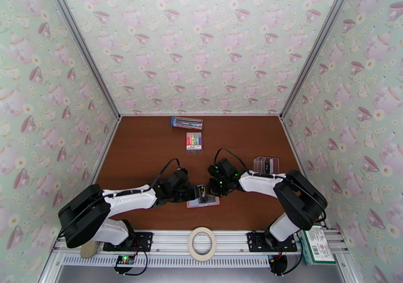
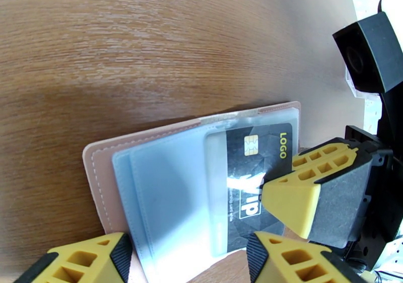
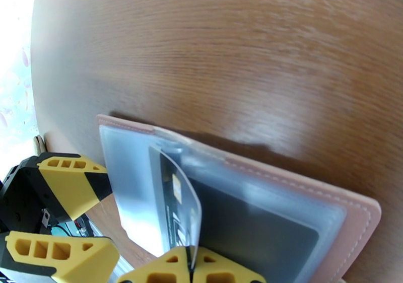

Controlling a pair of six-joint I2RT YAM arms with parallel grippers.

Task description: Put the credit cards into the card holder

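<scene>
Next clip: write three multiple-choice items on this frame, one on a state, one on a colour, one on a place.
1. How is the wallet? A open flat; B folded shut; C lifted up.
2. What colour is the card in the right tool? A white; B black; C red.
3. Where is the marker pack? A on the wallet; B under the wallet; C by the pen box.

Key: A, its grey-blue pockets face up on the wood. B, both wrist views show a black face with a chip. C, in the top view it lies just nearer than the pen box.
</scene>
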